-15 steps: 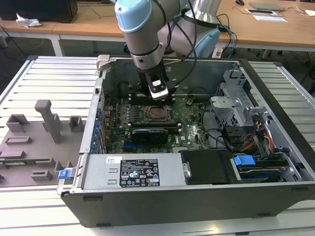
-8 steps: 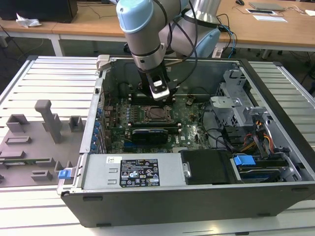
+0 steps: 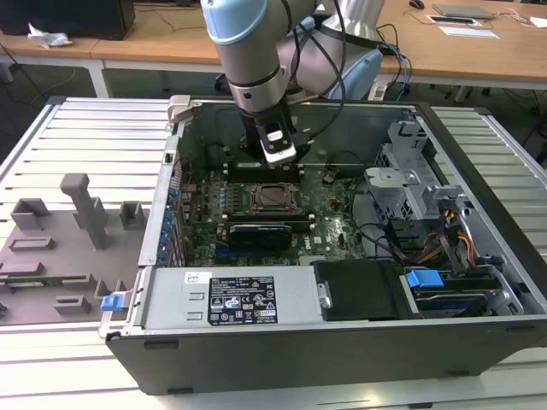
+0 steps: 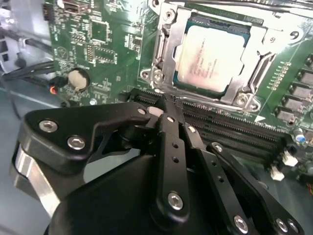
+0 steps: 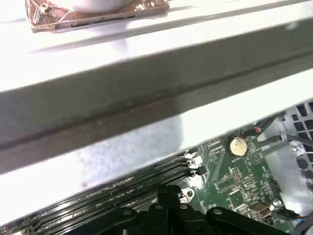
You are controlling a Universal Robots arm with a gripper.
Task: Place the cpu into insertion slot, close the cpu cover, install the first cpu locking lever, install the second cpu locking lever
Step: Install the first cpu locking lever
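Motherboard (image 4: pixel 107 44): cpu (image 4: pixel 211 58) seated, cpu cover (image 4: pixel 164 49) apparently down; pincer (image 4: pixel 168 105) pinched together, empty.

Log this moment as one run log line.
cpu seated in insertion slot | cpu cover closed | gripper shut, empty, beside slot

A pale silvery-grey top is noted on the cpu (image 4: pixel 211 58), framed by the silvery metal cpu cover (image 4: pixel 168 46). The motherboard (image 4: pixel 105 46) is green with fine pale markings. The hand (image 4: pixel 168 115) is matt black with silver screws. A blue clip (image 3: pixel 424 278) is recorded inside the dark grey case (image 3: pixel 342 359).
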